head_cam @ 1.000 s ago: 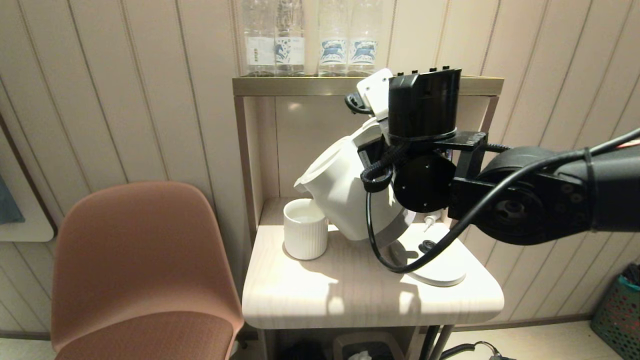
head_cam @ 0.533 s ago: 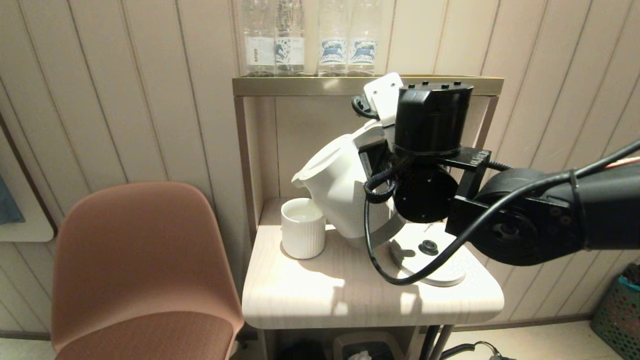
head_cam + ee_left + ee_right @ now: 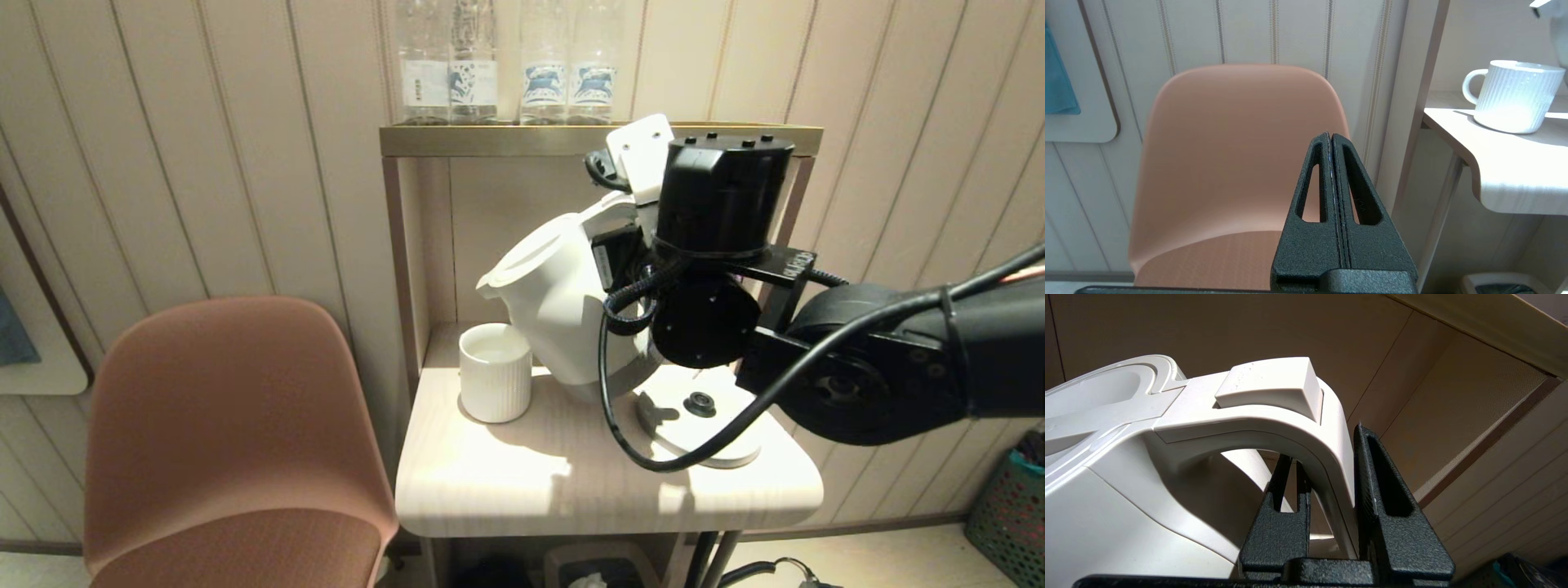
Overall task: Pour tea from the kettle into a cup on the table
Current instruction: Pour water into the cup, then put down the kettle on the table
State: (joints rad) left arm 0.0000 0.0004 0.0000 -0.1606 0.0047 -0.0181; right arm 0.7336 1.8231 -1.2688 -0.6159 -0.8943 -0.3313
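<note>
The white kettle (image 3: 555,314) hangs tilted to the left above the table (image 3: 522,482), its spout (image 3: 487,287) just above the cup (image 3: 495,371). My right gripper (image 3: 1327,445) is shut on the kettle's loop handle (image 3: 1306,428), one finger inside the loop and one outside. In the head view my wrist hides those fingers. The ribbed white cup (image 3: 1515,98) stands at the table's back left and shows a small loop handle in the left wrist view. The kettle's round base (image 3: 706,429) lies bare at the right. My left gripper (image 3: 1329,136) is shut on nothing, low beside the chair.
A pinkish-brown chair (image 3: 229,425) stands left of the table. Several clear bottles (image 3: 498,61) stand on the brass-coloured shelf top (image 3: 490,140) right above the kettle. A black cable (image 3: 620,425) loops over the table. A green basket (image 3: 1012,506) sits on the floor at far right.
The kettle has tipped back toward upright, its spout rising away from the cup. My right arm has shifted slightly right with it. The cup has stayed put.
</note>
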